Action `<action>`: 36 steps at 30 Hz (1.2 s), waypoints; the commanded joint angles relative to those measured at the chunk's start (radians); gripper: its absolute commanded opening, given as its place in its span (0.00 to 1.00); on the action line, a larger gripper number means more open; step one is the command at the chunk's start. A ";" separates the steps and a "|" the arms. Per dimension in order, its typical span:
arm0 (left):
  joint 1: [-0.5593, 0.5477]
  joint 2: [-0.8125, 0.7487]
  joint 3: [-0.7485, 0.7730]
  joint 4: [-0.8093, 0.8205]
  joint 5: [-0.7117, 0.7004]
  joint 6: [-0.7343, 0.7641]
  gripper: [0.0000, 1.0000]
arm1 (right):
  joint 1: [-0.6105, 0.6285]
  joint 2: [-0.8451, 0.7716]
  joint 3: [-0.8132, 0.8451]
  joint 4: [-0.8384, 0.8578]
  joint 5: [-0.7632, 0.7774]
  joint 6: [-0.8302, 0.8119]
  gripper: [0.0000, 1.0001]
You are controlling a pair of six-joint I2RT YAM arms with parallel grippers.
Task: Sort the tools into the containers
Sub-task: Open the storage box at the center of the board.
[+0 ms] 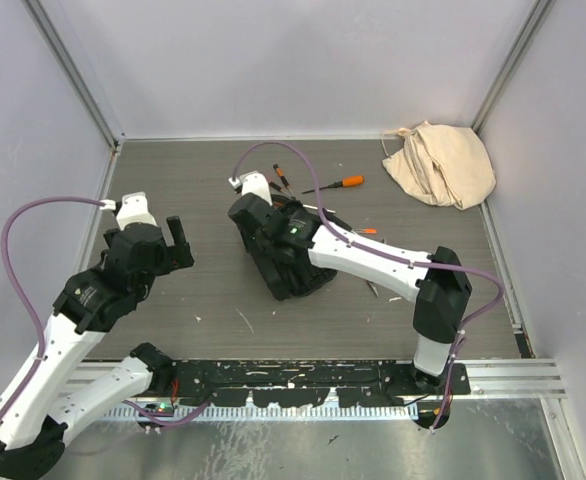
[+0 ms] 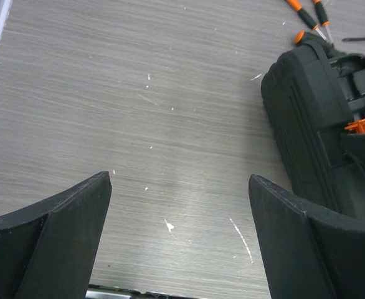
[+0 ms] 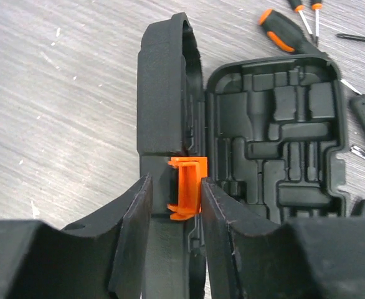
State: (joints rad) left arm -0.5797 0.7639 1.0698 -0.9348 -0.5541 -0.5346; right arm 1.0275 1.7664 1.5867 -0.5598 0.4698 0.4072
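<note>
Two halves of the black plastic tool case (image 3: 276,143) stand apart. The ribbed lid (image 3: 164,87) is raised almost on edge, and the other half lies flat, showing its moulded slots, none filled as far as can be seen. A small orange latch (image 3: 187,171) sits about midway along the raised lid's long free edge.

The case rests at the middle of the table (image 2: 108,93). From above, its long axis runs on a diagonal. In the right wrist view, its seam leads away toward the screwdrivers (image 3: 276,34), which lie loose just past the case's far end and along its flat half.

The right gripper (image 3: 177,180) is at the latch, midway along the case. Its jaws are narrow, with one finger on each side of the orange latch. Whether the pads press on the latch cannot be told.

The left gripper (image 2: 179,187) hangs over bare wood on the lid side of the case, well apart from it, with its jaws spread wide and nothing between them. That side has the most open room, out to the table's left wall. A beige cloth bag (image 1: 441,165) lies in the far right corner, well apart from the case.
</note>
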 commanded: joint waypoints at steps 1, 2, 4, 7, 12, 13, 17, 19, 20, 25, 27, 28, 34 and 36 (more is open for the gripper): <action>0.005 -0.008 -0.024 -0.011 -0.027 -0.021 0.93 | 0.042 -0.001 0.078 0.006 0.010 -0.030 0.44; 0.006 -0.011 -0.031 -0.009 -0.026 -0.023 0.93 | 0.049 -0.001 0.082 0.007 0.005 -0.030 0.46; 0.005 -0.011 -0.038 -0.007 -0.023 -0.025 0.93 | 0.058 -0.004 0.088 0.008 0.005 -0.031 0.48; 0.005 -0.004 -0.044 -0.001 -0.017 -0.026 0.93 | 0.059 -0.020 0.083 0.010 0.010 -0.031 0.50; 0.005 0.011 -0.053 0.010 -0.006 -0.023 0.93 | 0.058 -0.049 0.043 0.016 0.049 -0.039 0.52; 0.005 0.014 -0.059 0.017 0.001 -0.023 0.93 | 0.054 -0.050 0.031 0.016 0.060 -0.039 0.53; 0.005 0.036 -0.084 0.045 0.041 -0.028 0.93 | 0.015 -0.056 -0.024 0.015 0.070 -0.041 0.54; 0.006 0.055 -0.100 0.068 0.077 -0.030 0.94 | -0.024 -0.060 -0.053 0.017 0.061 -0.041 0.55; 0.005 0.071 -0.106 0.077 0.099 -0.031 0.94 | -0.050 -0.064 -0.070 0.019 0.044 -0.042 0.55; 0.006 0.157 -0.137 0.128 0.203 -0.055 0.93 | -0.195 -0.090 -0.212 0.132 -0.166 -0.057 0.55; 0.006 0.176 -0.153 0.160 0.246 -0.067 0.91 | -0.241 -0.083 -0.257 0.176 -0.278 -0.052 0.54; 0.006 0.184 -0.162 0.175 0.262 -0.070 0.90 | -0.259 -0.077 -0.277 0.195 -0.319 -0.050 0.54; 0.006 0.245 -0.203 0.225 0.280 -0.077 0.90 | -0.294 -0.037 -0.326 0.211 -0.323 -0.046 0.53; 0.006 0.269 -0.209 0.229 0.280 -0.079 0.91 | -0.299 -0.031 -0.342 0.209 -0.309 -0.039 0.52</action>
State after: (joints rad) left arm -0.5793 1.0035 0.8696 -0.7815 -0.2932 -0.5957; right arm 0.7258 1.7355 1.2583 -0.4183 0.1837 0.3645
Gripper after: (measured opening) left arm 0.909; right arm 0.530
